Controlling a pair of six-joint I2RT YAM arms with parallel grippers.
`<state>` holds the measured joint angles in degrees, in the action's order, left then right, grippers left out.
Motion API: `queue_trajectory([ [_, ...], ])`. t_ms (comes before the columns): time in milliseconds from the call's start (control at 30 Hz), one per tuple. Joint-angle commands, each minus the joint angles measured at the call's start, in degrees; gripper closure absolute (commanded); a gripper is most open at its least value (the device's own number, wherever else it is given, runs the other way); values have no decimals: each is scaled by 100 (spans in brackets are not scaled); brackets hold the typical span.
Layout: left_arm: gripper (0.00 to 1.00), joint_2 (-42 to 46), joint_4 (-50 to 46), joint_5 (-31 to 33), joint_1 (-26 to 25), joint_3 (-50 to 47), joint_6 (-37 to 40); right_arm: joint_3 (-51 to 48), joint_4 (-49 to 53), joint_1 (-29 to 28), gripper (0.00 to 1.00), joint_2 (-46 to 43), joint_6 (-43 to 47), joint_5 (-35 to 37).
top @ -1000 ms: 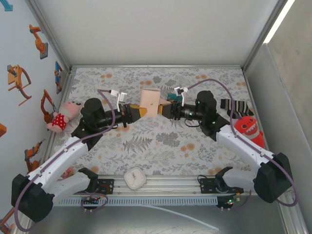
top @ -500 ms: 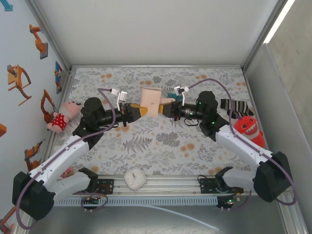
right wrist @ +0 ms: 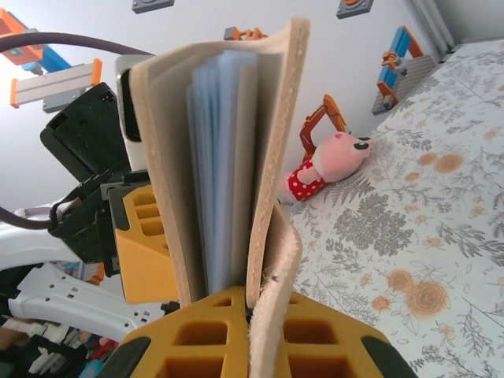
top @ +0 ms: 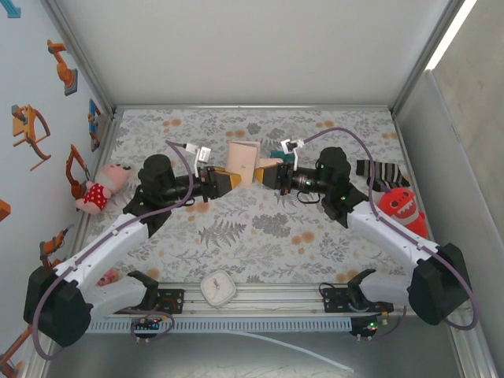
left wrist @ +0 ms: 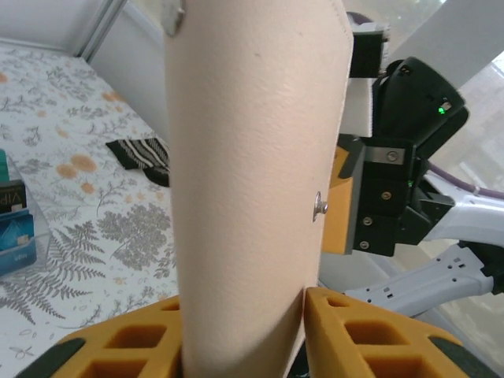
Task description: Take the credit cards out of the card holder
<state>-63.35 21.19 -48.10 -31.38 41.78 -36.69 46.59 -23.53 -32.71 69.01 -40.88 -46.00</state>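
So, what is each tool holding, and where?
Right tool pinches the card holder by one cover's edge; left tool flanks the opposite edge, grip unclear.

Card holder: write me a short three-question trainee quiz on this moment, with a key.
1. True or false: the card holder lies flat, touched by no gripper.
2. The right gripper is: A wide open, clear of it; B shut on its tan cover; C shut on nothing.
3. What colour are the inner sleeves, seen from the right wrist?
Key: 1 false; 2 B; 3 pale blue.
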Motion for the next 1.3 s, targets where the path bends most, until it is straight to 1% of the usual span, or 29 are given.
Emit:
queue_trajectory([
  [0, 59, -77, -54, -167, -29, 233, 42, 56, 218, -16, 100, -245, 278, 346],
  [33, 57, -92, -24, -165, -48, 242, 47, 69, 320, -16, 100, -263, 310, 421],
  [100, 48, -114, 12, -166, -76, 253, 57, 120, 515, -16, 100, -296, 381, 554],
  [167, 34, -122, 13, -165, -114, 273, 113, 149, 647, -16, 100, -325, 447, 644],
  [300, 23, -123, -168, 45, -143, 354, 285, 184, 756, -14, 100, -319, 493, 650],
  [433, 7, -133, -520, 368, -150, 498, 553, 230, 868, -13, 100, -307, 536, 614],
  [500, 1, -123, -813, 569, -149, 613, 747, 261, 972, -16, 100, -342, 580, 642],
  [567, 3, -121, -1074, 755, -158, 731, 934, 309, 1186, -16, 100, -376, 664, 699],
  [667, 3, -155, -1234, 929, -201, 844, 1083, 372, 1483, -16, 100, -430, 780, 831],
  [900, 3, -443, -1301, 1004, -406, 1040, 1194, 420, 1688, -26, 100, -459, 825, 1006],
  [1000, 3, -500, -1393, 1135, -489, 1133, 1291, 434, 1755, -34, 100, -463, 845, 1091],
  [1067, 1, -515, -1491, 1257, -526, 1182, 1360, 417, 1724, -33, 100, -443, 836, 1101],
  [1133, 11, -512, -1596, 1369, -556, 1218, 1433, 404, 1701, -28, 100, -425, 814, 1128],
  [1200, 25, -476, -1732, 1546, -564, 1241, 1488, 395, 1672, -34, 100, -424, 795, 1129],
  [1267, 34, -429, -1902, 1739, -568, 1254, 1545, 394, 1676, -34, 100, -454, 799, 1148],
])
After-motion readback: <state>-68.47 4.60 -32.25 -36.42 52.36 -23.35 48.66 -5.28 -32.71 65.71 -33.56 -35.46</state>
